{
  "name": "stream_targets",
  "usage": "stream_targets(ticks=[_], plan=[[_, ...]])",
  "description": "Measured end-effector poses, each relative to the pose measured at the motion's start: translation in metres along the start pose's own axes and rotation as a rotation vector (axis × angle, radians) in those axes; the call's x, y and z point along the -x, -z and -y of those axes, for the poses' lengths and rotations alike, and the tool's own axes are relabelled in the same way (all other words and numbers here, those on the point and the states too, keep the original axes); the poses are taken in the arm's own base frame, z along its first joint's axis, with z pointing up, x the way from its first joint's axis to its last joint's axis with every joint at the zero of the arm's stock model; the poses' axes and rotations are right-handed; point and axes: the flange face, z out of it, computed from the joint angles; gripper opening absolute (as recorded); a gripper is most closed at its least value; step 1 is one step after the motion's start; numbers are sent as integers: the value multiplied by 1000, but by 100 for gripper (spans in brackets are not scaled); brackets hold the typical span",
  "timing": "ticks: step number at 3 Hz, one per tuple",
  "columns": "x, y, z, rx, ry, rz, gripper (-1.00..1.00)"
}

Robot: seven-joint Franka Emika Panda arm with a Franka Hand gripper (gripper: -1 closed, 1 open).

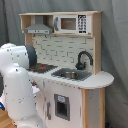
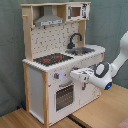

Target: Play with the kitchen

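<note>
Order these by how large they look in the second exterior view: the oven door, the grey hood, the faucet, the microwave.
Largest to smallest:
1. oven door
2. grey hood
3. microwave
4. faucet

The microwave and faucet look close in size, so their order is unsure.

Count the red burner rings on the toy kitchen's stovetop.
2. Both sit on the black stovetop in the second exterior view: one ring toward the second exterior view's left, the other ring beside it, nearer the sink. None looks hidden.
</note>
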Motion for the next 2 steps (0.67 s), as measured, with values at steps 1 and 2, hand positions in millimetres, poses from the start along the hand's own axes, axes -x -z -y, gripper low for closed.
stream_targets(ticks=[1,2], plan=[[0,0,0,0,111,0,-100],[1,-1,1,-24,165,9,-100]])
